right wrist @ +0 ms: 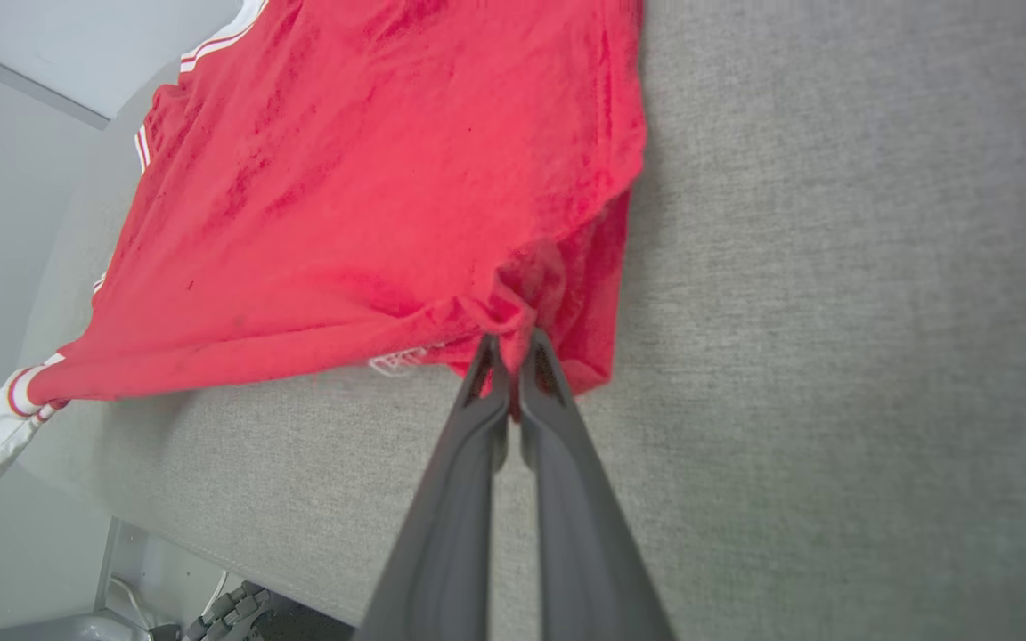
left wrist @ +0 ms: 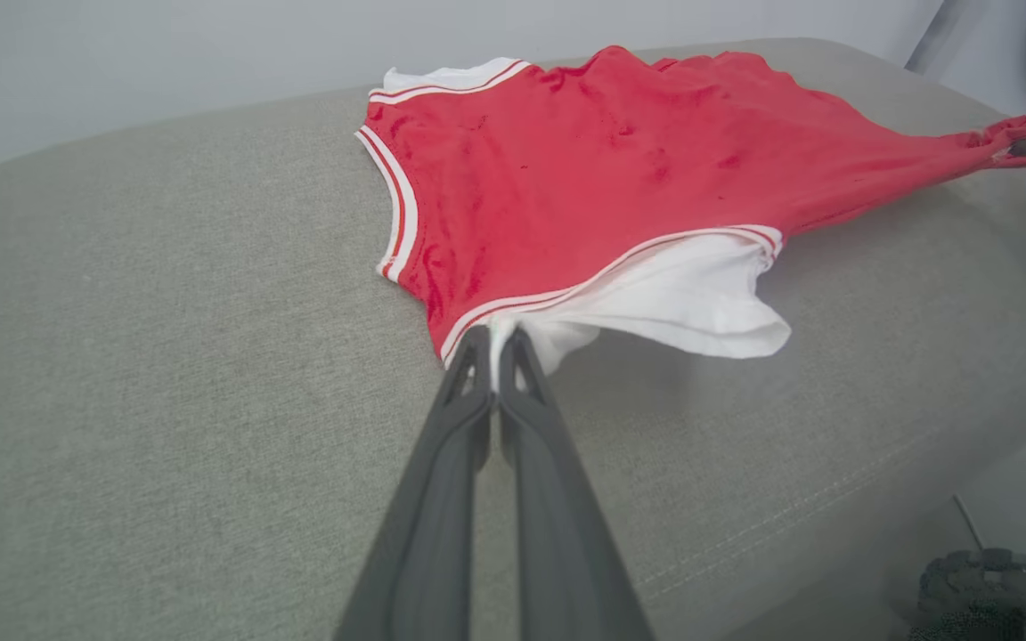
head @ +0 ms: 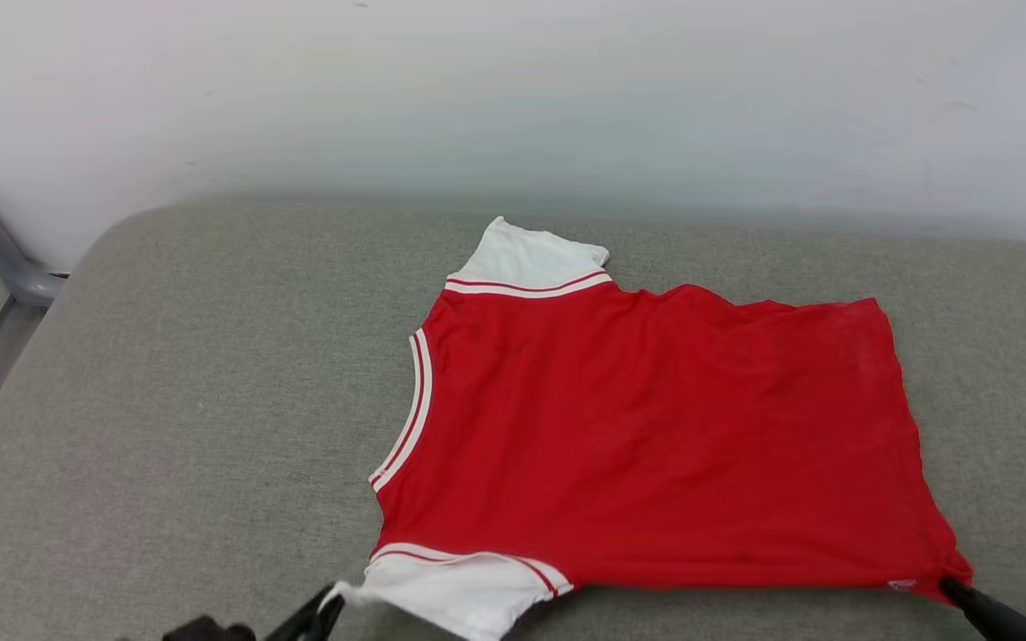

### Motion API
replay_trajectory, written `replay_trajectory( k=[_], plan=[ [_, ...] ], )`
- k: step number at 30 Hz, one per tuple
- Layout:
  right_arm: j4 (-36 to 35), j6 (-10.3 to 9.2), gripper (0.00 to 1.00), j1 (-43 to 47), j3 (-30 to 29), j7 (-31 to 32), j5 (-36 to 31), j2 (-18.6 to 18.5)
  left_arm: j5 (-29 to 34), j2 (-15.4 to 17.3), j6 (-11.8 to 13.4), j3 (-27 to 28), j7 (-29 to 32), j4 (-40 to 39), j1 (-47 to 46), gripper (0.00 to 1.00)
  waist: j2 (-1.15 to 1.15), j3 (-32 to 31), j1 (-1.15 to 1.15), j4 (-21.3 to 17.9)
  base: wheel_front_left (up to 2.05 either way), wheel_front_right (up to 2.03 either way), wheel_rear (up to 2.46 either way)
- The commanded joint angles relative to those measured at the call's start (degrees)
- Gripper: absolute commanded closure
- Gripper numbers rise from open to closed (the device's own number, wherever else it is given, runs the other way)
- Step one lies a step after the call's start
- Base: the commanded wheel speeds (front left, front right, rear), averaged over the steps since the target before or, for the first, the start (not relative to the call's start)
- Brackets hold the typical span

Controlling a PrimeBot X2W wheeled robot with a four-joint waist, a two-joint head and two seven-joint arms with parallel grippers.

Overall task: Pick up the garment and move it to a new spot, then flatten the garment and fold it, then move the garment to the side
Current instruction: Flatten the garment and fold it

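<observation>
Presently on the grey upholstered surface (head: 166, 401), in front of a pale wall (head: 513, 89):

- One garment (head: 655, 445). Red body, white short sleeves, red-and-white striped trim at the neck opening (head: 411, 409) and the sleeve seams. It lies spread with a plain red side up, with only a small white mark visible at the near edge by the hem corner. The neck points to the robot's left and the hem to its right. The far sleeve (head: 526, 254) lies flat toward the wall. The near edge is raised off the surface and pulled taut between the two grippers.
- Left gripper (left wrist: 497, 347). Its fingers are pressed together, clamped on the near sleeve (left wrist: 682, 307) at the striped seam.
- Right gripper (right wrist: 513, 347). Its fingers are pressed together, pinching the bunched near hem corner (right wrist: 522, 307).
- The rest of the fabric rests on the surface with light creases.
</observation>
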Motion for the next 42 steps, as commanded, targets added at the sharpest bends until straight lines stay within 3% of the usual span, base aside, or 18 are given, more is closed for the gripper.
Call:
replay_trajectory(
  k=[1, 13, 25, 37, 38, 39, 42],
  plan=[
    [-0.9, -0.07, 1.0, 0.1, -0.9, 0.6, -0.8, 0.6, 0.7, -0.2, -0.1, 0.2, -0.1, -0.3, -2.1, 1.0, 0.0, 0.2, 0.0, -0.1, 0.0, 0.0, 0.0],
    [-4.2, -0.06, 1.0, -9.0, -5.7, 7.8, -7.9, 4.8, 1.1, -0.1, -2.3, 0.2, 3.5, 3.9, -16.2, 1.0, 0.0, 5.8, 0.0, -1.9, 0.0, 0.0, 0.0],
    [0.7, -0.06, 1.0, -20.3, -4.4, 11.4, -14.9, 7.3, 1.4, -1.6, -4.0, -0.7, 3.9, 14.7, -29.3, 1.0, 0.0, 14.3, 0.0, -3.5, 0.0, 0.0, 0.0],
    [6.5, -0.08, 1.0, -25.0, -1.6, 10.8, -17.4, 6.8, 1.8, -3.3, -5.1, -5.0, 3.9, 26.1, -37.3, 1.0, 0.0, 17.5, 0.0, -3.3, 0.0, 0.0, 0.0],
    [6.9, -0.08, 0.54, -25.2, -1.4, 10.4, -17.7, 6.8, 2.1, -3.4, -5.1, -5.3, 3.5, 26.9, -37.8, 0.57, 0.0, 17.5, 0.0, -3.3, 0.0, 0.0, 0.0],
    [7.3, -0.08, 0.0, -25.4, -1.3, 10.0, -17.7, 6.9, 2.5, -3.7, -5.0, -5.5, 2.9, 27.7, -38.2, 0.0, 0.0, 17.3, 0.0, -3.2, 0.0, 0.0, 0.0],
    [7.9, -0.08, 0.0, -25.8, -0.5, 8.9, -17.5, 7.2, 1.7, -4.8, -4.8, -5.4, 1.7, 30.4, -38.3, 0.0, 0.0, 16.3, 0.0, -3.1, 0.0, 0.0, 0.0]
  ],
)
